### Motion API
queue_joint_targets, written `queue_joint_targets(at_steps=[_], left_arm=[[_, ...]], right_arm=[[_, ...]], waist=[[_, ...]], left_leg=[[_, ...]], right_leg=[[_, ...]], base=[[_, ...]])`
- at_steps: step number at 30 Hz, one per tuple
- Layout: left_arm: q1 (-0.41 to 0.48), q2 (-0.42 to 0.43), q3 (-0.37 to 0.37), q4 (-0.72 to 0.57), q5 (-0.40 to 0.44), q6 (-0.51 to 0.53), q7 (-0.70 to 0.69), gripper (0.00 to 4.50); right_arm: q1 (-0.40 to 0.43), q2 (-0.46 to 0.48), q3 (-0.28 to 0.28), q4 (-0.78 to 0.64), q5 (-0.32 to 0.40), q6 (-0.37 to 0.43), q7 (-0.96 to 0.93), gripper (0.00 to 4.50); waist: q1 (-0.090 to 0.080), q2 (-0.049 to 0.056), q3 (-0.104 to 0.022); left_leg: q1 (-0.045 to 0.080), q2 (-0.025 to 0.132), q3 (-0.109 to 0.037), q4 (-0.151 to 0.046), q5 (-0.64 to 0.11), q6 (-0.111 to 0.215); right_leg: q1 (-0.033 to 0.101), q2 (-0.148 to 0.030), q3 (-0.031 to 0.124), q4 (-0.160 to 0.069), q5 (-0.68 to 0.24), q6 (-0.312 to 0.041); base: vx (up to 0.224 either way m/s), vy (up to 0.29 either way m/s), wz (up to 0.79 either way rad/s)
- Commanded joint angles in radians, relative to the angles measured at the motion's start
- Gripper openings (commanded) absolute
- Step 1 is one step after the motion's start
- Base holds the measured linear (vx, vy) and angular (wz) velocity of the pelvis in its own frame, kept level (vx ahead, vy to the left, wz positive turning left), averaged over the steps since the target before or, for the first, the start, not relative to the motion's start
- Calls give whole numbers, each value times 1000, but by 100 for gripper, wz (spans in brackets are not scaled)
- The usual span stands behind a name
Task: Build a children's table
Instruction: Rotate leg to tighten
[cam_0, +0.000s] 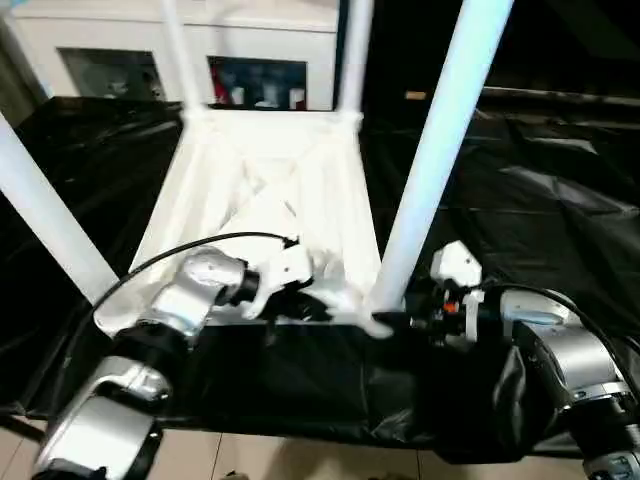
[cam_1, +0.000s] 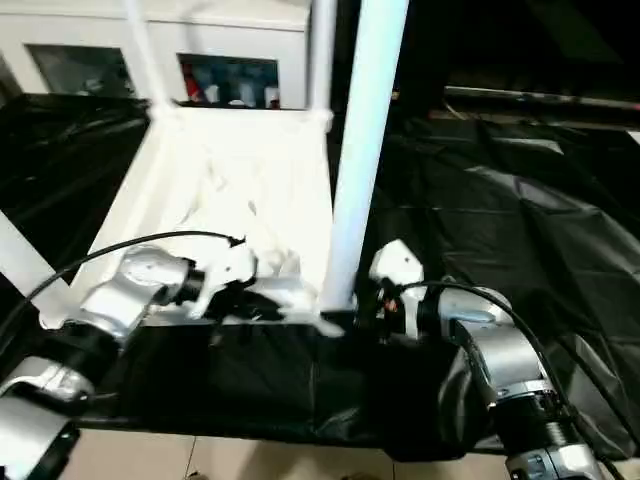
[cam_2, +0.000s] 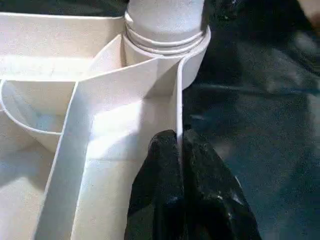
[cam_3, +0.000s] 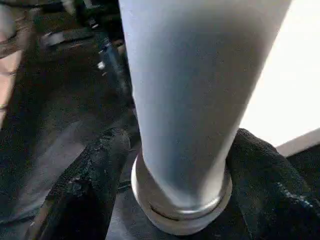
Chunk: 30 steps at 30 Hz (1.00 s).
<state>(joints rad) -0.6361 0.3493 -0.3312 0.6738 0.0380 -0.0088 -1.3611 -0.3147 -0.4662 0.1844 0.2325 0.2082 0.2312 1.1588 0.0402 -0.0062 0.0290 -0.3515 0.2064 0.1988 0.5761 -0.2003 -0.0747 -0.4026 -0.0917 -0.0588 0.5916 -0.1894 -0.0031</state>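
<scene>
On black cloth, upside down: white table, four legs up. Left gripper pinched tight on thin rim wall near corner. Right gripper wide around near right leg, fingers at its base. Likely step: seating last leg in socket. Next, probably: squeeze, twist, push down, rim held steady.

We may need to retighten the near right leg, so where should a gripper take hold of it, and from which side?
Probably low on the near right leg, just above its socket collar. It stands upright and is round there. Come in level from the right, over the black cloth, one finger on each side, as the right gripper sits now; the tabletop blocks the inner side.
</scene>
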Motion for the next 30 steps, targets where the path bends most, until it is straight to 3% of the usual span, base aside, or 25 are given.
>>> queue_joint_targets(at_steps=[1, 3, 4, 14, 17, 19, 21, 22, 23, 24, 27, 30], left_arm=[[14, -5, -30, -11, 3, 3, -33, 0], [13, -3, -29, -11, 2, 2, -37, 0], [13, -3, -29, -11, 2, 2, -38, 0], [15, -2, -23, -10, 0, 4, -26, 0], [-9, -43, 5, 35, 19, 26, 104, 0], [-25, -72, 21, 65, 29, 28, 187, 0], [-43, -102, 26, 103, 50, 22, 276, 0], [-43, -102, 26, 103, 50, 22, 276, 0], [-48, -122, 25, 112, 61, 32, 320, 0], [-51, -134, 25, 115, 67, 40, 346, 0], [-63, -216, 31, 132, 75, 93, 461, 0], [-76, -289, 25, 154, 83, 108, 526, 0]], right_arm=[[2, -6, 43, -14, -7, 19, 37, 288], [-1, -11, 49, -12, -13, 17, 40, 283], [-2, -10, 48, -11, -10, 19, 40, 254], [-13, 15, 52, 63, -9, -15, 52, 216], [-1, 48, 29, 119, -9, -44, 0, 213], [2, 72, 19, 162, -29, -44, -65, 213], [-21, 121, 6, 291, -84, -111, -200, 212], [-21, 121, 6, 291, -84, -111, -200, 211], [-42, 151, -14, 362, -99, -127, -289, 210], [-56, 170, -29, 405, -105, -133, -346, 209], [-68, 279, -97, 427, -107, -91, -584, 207], [-71, 383, -121, 384, -108, -51, -738, 207]], waist=[[3, -5, -42], [5, -5, -42], [6, -6, -42], [6, -7, -42], [3, -7, -38], [2, -7, -36], [-7, -8, -27], [-9, -9, -26], [-16, -12, -27], [-22, -4, -27], [-40, -5, -25], [-47, -4, -30]], left_leg=[[1, 31, -6, -62, -163, 91], [2, 31, -6, -62, -163, 86], [2, 30, -7, -63, -167, 81], [1, 29, -7, -62, -171, 71], [2, 29, -7, -64, -198, 66], [7, 29, -8, -66, -232, 51], [8, 23, -13, -70, -306, 22], [11, 23, -16, -71, -327, 13], [6, 22, -23, -74, -336, 5], [0, 21, -28, -77, -343, 1], [6, 19, -30, -78, -370, -3], [1, 19, -36, -84, -367, -4]], right_leg=[[51, -45, 37, -52, -71, -271], [50, -45, 38, -54, -80, -269], [50, -46, 38, -55, -94, -266], [50, -46, 38, -56, -108, -261], [48, -47, 38, -62, -147, -257], [43, -48, 39, -70, -214, -245], [36, -50, 34, -89, -397, -195], [32, -52, 33, -95, -454, -174], [37, -54, 31, -100, -516, -140], [38, -56, 28, -102, -548, -119], [29, -47, 24, -113, -556, -101], [35, -48, 19, -111, -520, -105]], base=[[0, 0, 0], [0, 0, 0], [0, 0, 0], [0, 0, 0], [0, 0, 0], [0, 0, 0], [-32, 1, -1], [-93, 5, -7], [-66, 4, -7], [-57, 8, -11], [0, 0, 0], [0, 0, 0]])
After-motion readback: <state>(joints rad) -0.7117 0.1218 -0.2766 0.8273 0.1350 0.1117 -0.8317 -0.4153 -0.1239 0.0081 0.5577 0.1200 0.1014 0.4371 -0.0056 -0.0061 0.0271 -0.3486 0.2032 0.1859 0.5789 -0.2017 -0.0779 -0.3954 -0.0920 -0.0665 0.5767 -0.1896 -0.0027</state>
